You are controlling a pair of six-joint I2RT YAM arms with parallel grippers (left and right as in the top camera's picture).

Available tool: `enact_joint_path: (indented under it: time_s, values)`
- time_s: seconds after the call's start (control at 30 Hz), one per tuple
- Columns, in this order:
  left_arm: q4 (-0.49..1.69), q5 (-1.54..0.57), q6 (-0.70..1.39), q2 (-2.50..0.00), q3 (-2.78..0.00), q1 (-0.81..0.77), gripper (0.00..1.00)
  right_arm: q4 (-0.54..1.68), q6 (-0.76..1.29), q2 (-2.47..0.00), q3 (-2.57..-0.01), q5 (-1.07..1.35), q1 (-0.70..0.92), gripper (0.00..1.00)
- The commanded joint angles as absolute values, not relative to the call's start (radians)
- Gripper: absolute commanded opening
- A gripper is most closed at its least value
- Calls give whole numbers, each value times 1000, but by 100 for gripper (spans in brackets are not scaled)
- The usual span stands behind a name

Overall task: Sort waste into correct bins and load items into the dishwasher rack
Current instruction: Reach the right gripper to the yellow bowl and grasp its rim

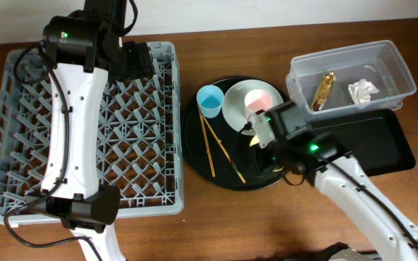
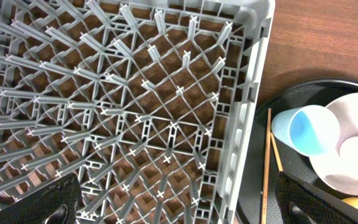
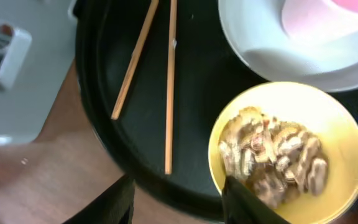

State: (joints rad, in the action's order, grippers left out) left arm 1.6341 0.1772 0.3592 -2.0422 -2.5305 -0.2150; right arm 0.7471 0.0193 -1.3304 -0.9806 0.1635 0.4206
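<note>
The grey dishwasher rack (image 1: 85, 138) fills the left; my left gripper (image 1: 140, 61) hangs open and empty over its far right corner (image 2: 179, 208). On the round black tray (image 1: 194, 156) stand the light-blue cup (image 1: 210, 100), the pale plate (image 1: 234, 112) with the pink cup (image 1: 256, 101) on it, and the chopsticks (image 1: 216, 148). My right gripper (image 3: 179, 202) is open; both fingers are still above the yellow bowl (image 3: 347, 124) of beige food scraps (image 3: 272, 149). The gold wrapper (image 1: 324, 90) and white tissue (image 1: 363, 90) lie in the clear tub (image 1: 394, 61).
The shallow black rectangular tray (image 1: 376, 141) lies in front of the clear tub, right of the round tray. The left wrist view shows the blue cup (image 2: 309, 127), plate (image 2: 353, 155) and chopsticks (image 2: 267, 162) just right of the rack's edge (image 2: 253, 93). Bare wood lies along the front.
</note>
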Motion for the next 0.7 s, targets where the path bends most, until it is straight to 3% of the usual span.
enact_joint_path:
  time_s: [0.0,0.33,0.5,0.67]
  values:
    - [1633,191,347,-2039,-2539,-215,99,689,65,-1392,-952,25,484,39]
    - [1633,191,347,-2039,-2539,-215,99,612,200,-1628,-952,-102,497,35]
    - [1633,191,347,-2039,-2539,-215,99,637,201,-1652,-952,-97,497,16]
    - [1633,191,347,-2039,-2539,-215,99,647,200,-1652,-952,-83,497,16]
